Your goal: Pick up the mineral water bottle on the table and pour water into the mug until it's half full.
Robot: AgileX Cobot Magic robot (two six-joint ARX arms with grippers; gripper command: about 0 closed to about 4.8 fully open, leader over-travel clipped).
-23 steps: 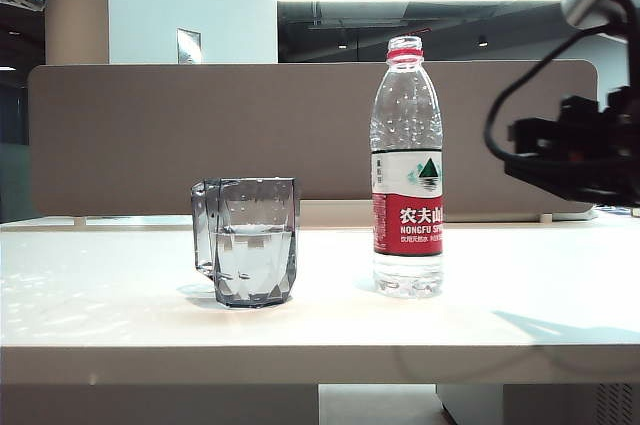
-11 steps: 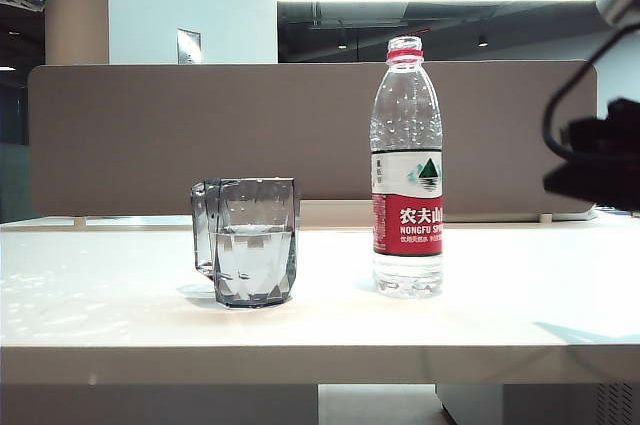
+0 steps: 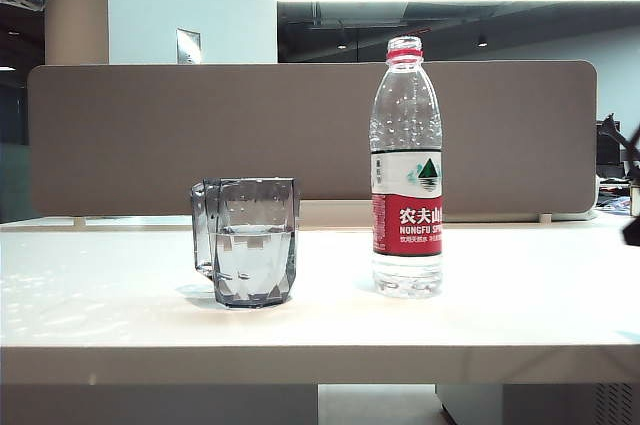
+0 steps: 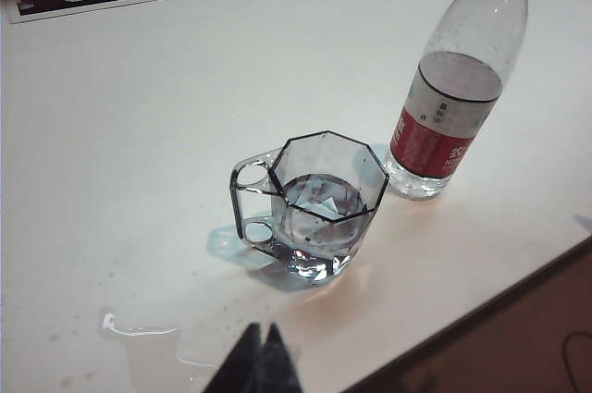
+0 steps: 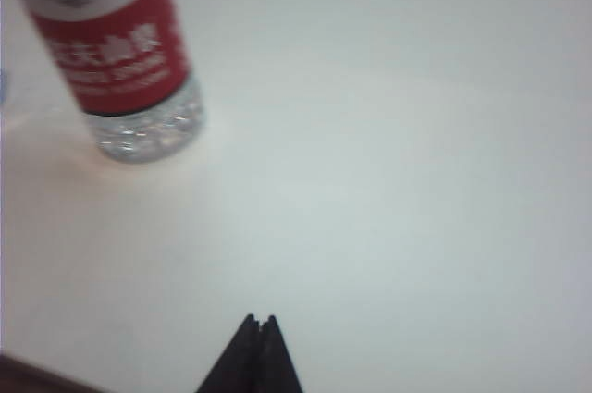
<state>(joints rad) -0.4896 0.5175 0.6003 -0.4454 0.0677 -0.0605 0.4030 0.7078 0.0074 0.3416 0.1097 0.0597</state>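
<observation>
Uncapped, thin-walled mineral water bottle (image 3: 407, 167), centre-right: probably light and squashy, best gripped at its label; my left gripper (image 4: 260, 361) and right gripper (image 5: 260, 356) hold nothing, jaws pressed together.

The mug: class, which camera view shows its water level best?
The exterior view: the mug stands side-on, its waterline clear at about half height. The left wrist view looks down into the mug, showing water but no level. The right wrist view misses it.
</observation>
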